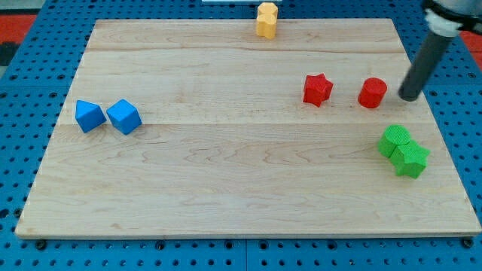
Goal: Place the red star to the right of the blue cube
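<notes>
The red star [317,89] lies on the wooden board at the view's right of middle. A red cylinder [372,92] stands just to its right. Two blue blocks sit side by side at the view's left: a blue cube [124,117] and a second blue block [89,116] touching its left side. My tip [409,96] is at the right edge of the board, just right of the red cylinder and apart from it, with the red star farther left.
Two green blocks [403,151] sit together at the view's lower right, below my tip. A yellow block [266,19] stands at the board's top edge. The board [241,188] rests on a blue pegboard surface.
</notes>
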Tool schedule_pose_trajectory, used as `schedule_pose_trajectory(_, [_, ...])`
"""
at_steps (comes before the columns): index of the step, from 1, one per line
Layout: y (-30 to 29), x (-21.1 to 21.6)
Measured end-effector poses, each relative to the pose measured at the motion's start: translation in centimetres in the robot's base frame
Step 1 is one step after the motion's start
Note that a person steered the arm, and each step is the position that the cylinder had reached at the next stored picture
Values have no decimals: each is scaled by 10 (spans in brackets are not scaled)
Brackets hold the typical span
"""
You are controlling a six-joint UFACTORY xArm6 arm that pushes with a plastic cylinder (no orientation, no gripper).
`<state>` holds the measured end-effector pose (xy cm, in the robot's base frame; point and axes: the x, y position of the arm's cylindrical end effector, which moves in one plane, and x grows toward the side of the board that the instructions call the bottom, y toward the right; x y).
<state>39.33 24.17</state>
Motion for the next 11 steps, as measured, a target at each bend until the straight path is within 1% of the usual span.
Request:
schedule_pose_trajectory(2, [-88, -8])
schedule_pose_trajectory(3, [-88, -9])
schedule_pose_trajectory(4, [-61, -15])
schedule_pose_trajectory(5, [-90, -34])
schedule_pose_trajectory(6, [-191, -16])
schedule_pose_trajectory(7, [-277, 3])
schedule_pose_trajectory(8, [-305, -2])
schedule_pose_trajectory(9, [-231, -1])
schedule_pose_trajectory(10, [-254, 31])
schedule_pose_trajectory(11, [-369, 17])
